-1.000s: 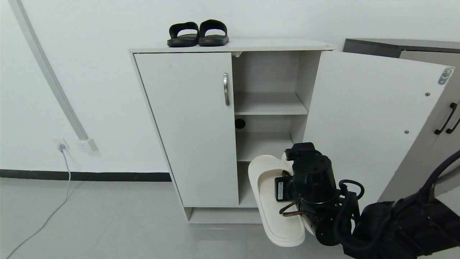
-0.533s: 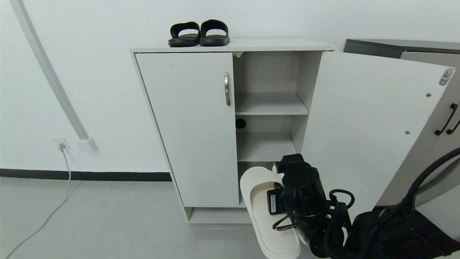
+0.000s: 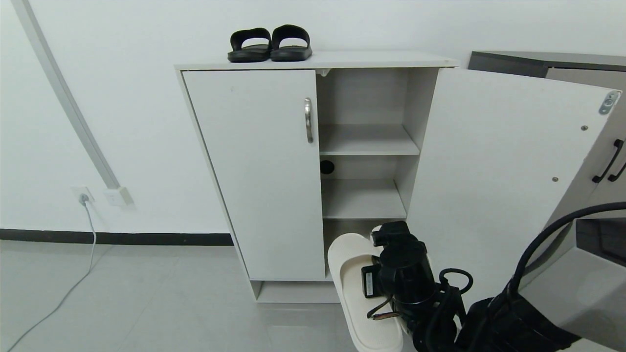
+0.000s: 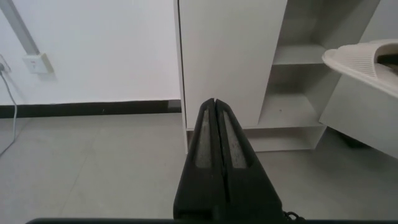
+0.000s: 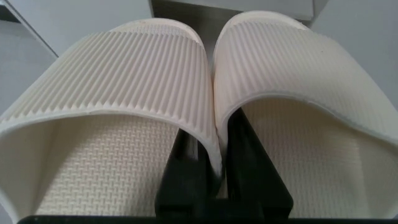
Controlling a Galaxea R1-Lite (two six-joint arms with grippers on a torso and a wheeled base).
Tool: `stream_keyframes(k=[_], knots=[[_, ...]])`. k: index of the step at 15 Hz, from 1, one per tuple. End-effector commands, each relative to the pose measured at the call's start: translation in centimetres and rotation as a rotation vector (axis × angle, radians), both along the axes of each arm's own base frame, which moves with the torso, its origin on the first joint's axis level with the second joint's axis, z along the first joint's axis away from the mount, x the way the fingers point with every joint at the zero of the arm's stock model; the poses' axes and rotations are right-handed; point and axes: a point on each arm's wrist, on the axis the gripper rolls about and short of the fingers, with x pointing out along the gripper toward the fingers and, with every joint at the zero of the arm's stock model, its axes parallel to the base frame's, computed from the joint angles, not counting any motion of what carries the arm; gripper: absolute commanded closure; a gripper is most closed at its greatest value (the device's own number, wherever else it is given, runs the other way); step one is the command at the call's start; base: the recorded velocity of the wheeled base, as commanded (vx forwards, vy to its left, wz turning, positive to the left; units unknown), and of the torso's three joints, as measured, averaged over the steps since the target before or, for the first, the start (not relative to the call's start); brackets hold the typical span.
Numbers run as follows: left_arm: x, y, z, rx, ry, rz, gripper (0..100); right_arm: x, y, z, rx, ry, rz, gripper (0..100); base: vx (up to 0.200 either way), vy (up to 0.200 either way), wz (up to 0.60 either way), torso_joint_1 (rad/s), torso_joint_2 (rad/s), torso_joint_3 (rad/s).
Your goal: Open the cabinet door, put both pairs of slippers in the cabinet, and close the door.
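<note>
The white cabinet (image 3: 254, 171) has its left door closed and its right door (image 3: 489, 171) swung wide open, baring the shelves (image 3: 364, 198). A pair of black slippers (image 3: 270, 44) sits on the cabinet top at the left. My right gripper (image 5: 208, 163) is shut on the pair of white slippers (image 5: 143, 81), pinching their two inner strap edges together. The white slippers (image 3: 354, 278) hang low before the open bottom compartment, toes toward the cabinet. My left gripper (image 4: 214, 134) is shut with nothing in it, low over the floor and facing the cabinet.
A metal handle (image 3: 308, 121) runs down the closed door. A grey cabinet (image 3: 562, 68) stands behind the open door at the right. A wall socket with a cable (image 3: 85, 200) is at the left, over bare grey floor (image 3: 146, 303).
My right arm has carried the white slippers lower and a little to the left, down to the level of the bottom compartment. The black slippers and both doors stay put.
</note>
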Motion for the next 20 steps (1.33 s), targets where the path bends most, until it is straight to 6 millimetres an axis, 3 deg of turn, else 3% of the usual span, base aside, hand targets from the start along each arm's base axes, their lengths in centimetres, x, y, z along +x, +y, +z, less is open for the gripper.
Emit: stream_keyframes(k=[1, 12, 15, 20], knots=[[0.0, 0.0, 0.0, 0.002, 0.002, 0.001, 100, 0.6, 0.2, -0.7, -0.01, 0.008, -0.009, 100, 0.0, 0.0, 0.0, 0.002, 0.0, -0.139], [0.0, 0.0, 0.0, 0.0, 0.002, 0.004, 100, 4.4, 0.8, -3.8, -0.03, 0.009, -0.064, 100, 0.0, 0.0, 0.0, 0.003, 0.0, -0.19], [0.0, 0.0, 0.0, 0.002, 0.002, 0.004, 100, 5.0, 1.2, -2.6, 0.003, -0.095, -0.056, 100, 0.0, 0.0, 0.0, 0.004, 0.0, -0.193], [0.0, 0.0, 0.0, 0.003, 0.002, 0.004, 100, 6.2, 0.1, 0.4, -0.008, -0.329, -0.099, 100, 0.0, 0.0, 0.0, 0.003, 0.0, -0.054]])
